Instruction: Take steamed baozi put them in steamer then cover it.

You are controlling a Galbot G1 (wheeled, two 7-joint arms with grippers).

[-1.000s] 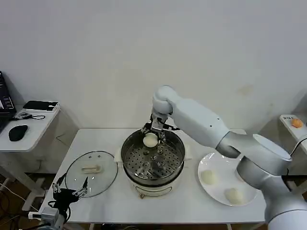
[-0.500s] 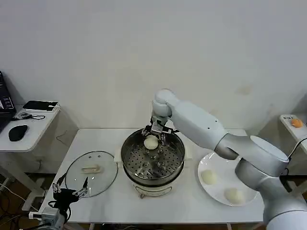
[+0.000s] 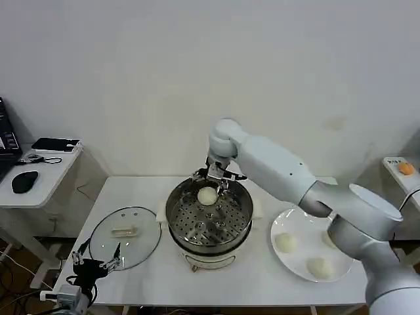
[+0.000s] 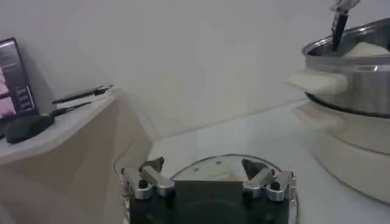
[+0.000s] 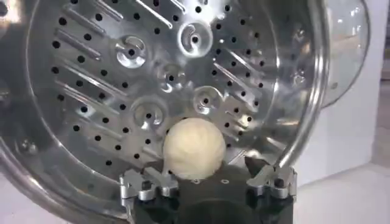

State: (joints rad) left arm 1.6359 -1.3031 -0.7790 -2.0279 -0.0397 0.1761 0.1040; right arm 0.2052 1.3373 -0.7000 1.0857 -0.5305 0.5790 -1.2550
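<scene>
Hovering open-jawed above the baozi (image 5: 195,149) in the steamer (image 3: 209,213), the right gripper (image 3: 211,178) should be lifting straight up, clear of the rim.

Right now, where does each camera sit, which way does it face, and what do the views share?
Head view: high on the robot, facing down at the white table; the right arm reaches over the steamer.
Left wrist view: low by the table's edge, looking past the open left pincer across the cover.
Right wrist view: above the steamer, looking down past the open right pincer at one baozi.
Shared: all three show the steamer; head and right wrist show that baozi.
</scene>
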